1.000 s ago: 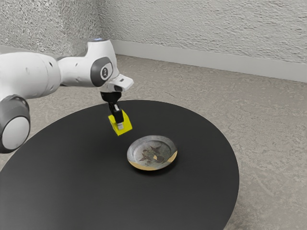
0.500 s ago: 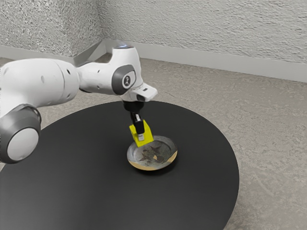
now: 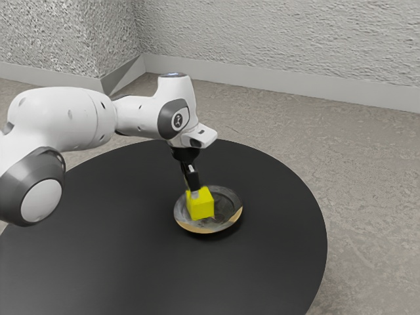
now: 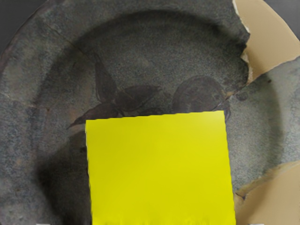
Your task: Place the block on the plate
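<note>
My gripper (image 3: 194, 193) is over the plate at the top of the yellow block (image 3: 201, 205), its fingers open. In the wrist view, pale fingertip slivers of the gripper (image 4: 151, 223) stand at the lower edge, apart from both sides of the block (image 4: 161, 168). The block is inside the rim of the round grey plate (image 3: 229, 196), toward its near-arm side, and looks roughly level. Whether its underside rests fully on the plate is hidden. Dark leaf shapes and tan patches mark the plate (image 4: 154, 61).
The plate stands on a round black table (image 3: 131, 262), whose curved edge runs along the exterior view's right. Beyond lie the carpeted floor (image 3: 367, 184) and a textured white wall (image 3: 295, 46).
My hand has travelled toward the exterior view's right and down over the plate. The block, earlier tilted between the fingers, is now lower against them and more level; the fingers have opened.
</note>
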{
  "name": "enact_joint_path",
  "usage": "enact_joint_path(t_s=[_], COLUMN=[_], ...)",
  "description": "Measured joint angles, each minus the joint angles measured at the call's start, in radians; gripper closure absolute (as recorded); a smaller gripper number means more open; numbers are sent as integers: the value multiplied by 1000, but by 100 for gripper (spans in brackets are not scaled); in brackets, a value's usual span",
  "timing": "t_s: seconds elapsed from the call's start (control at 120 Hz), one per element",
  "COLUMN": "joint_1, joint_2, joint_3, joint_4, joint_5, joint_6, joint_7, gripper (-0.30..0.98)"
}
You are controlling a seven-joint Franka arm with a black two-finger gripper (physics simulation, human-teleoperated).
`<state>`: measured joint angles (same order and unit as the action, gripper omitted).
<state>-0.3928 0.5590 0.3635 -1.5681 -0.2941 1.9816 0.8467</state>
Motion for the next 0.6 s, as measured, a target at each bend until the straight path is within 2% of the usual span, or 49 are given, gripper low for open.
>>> enact_joint_path(t_s=[0.208, 0.425, 0.6], joint_1=[-5, -40, -41], joint_2=[-43, -294, -491], joint_3=[0, -7, -15], joint_4=[-14, -173, -200], joint_5=[-2, 5, 32], joint_6=[3, -24, -182], joint_7=[5, -40, -186], gripper=[5, 2, 1])
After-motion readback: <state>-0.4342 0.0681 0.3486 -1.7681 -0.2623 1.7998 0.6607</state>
